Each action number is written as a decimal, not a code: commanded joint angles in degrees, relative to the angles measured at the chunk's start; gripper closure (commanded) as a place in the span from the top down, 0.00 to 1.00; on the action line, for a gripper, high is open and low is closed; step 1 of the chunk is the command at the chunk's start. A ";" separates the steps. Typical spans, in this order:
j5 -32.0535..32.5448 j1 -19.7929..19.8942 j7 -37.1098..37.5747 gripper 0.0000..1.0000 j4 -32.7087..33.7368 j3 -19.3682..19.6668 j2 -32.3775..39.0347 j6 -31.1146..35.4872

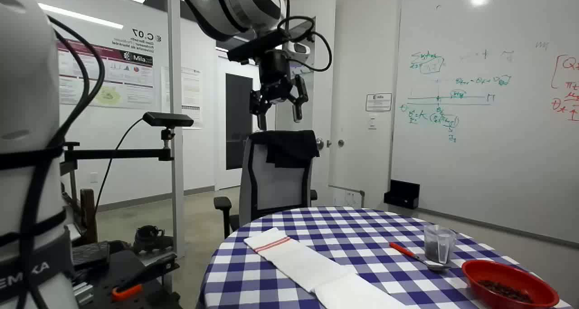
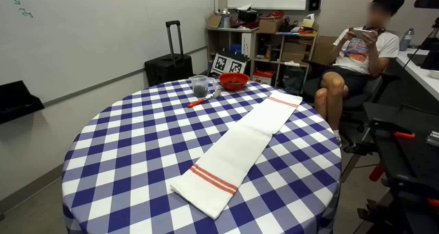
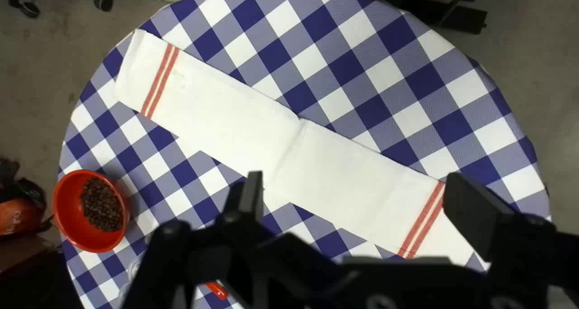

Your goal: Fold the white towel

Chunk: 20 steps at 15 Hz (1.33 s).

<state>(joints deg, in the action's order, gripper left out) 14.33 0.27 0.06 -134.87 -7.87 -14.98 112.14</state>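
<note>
A long, narrow white cloth towel (image 2: 236, 145) with paired red stripes near each end lies flat across a round surface (image 3: 398, 73) draped in blue-and-white checked cloth (image 2: 113, 165), a crease crossing the towel's middle. The black, jointed two-fingered end effector (image 1: 279, 118) hangs well above, its fingers (image 1: 297, 113) spread apart. The surface also bears a smooth, round red bowl (image 2: 234, 86) holding small dark-brown pieces (image 3: 102, 205), a transparent cup (image 2: 199, 79) with a handle and dark contents (image 2: 200, 90), and, just beside the cup, a red-handled spoon (image 1: 418, 258) with a grey metal head.
</note>
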 commanded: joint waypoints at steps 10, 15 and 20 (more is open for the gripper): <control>5.49 -0.49 11.76 1.00 0.45 -1.03 1.61 -0.62; 9.87 -0.68 30.36 1.00 1.89 -3.01 5.05 -0.78; 6.90 -2.21 36.80 1.00 2.31 -2.45 7.61 2.78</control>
<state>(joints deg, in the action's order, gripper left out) 22.36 -0.97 33.88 -134.01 -10.95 -9.53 112.98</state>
